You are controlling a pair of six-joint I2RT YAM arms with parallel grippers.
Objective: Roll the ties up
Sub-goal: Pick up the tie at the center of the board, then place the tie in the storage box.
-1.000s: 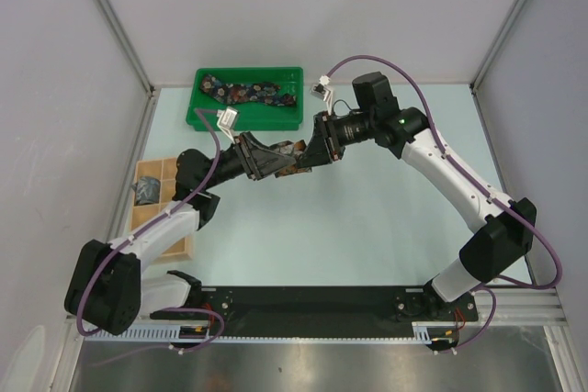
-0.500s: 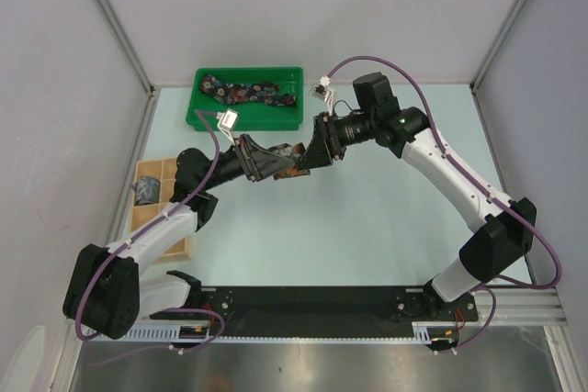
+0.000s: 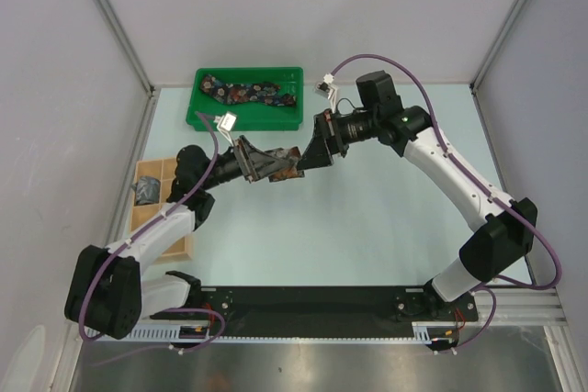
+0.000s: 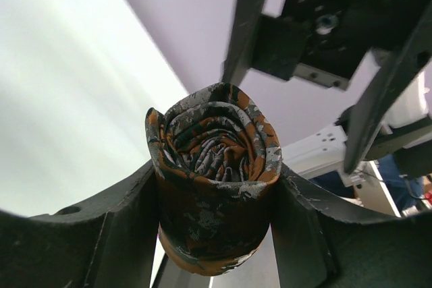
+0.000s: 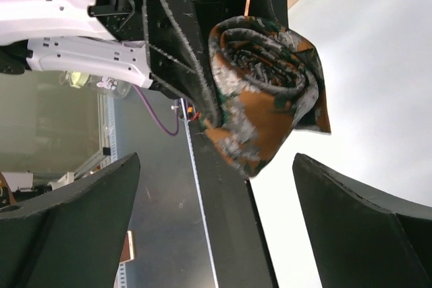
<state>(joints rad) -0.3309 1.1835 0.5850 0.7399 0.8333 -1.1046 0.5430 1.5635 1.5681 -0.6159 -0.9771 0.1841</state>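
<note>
Pale teal counter [image 3: 367, 227] in a white-walled cell, with loads of bare room in the middle and on the right. The rust tie [image 4: 212, 146] is a tight coil held up off the counter, with the left gripper [image 3: 278, 164] clamped across its sides. The right gripper [image 3: 305, 158] sits wide apart around it, not touching. The fabric looks soft, light and slippery, so I'd guess it unwinds if the squeeze slackens. Best held across the coil. There's a tray [image 3: 197, 118] behind and a box [image 3: 150, 172] at the left edge, so mind those walls.
</note>
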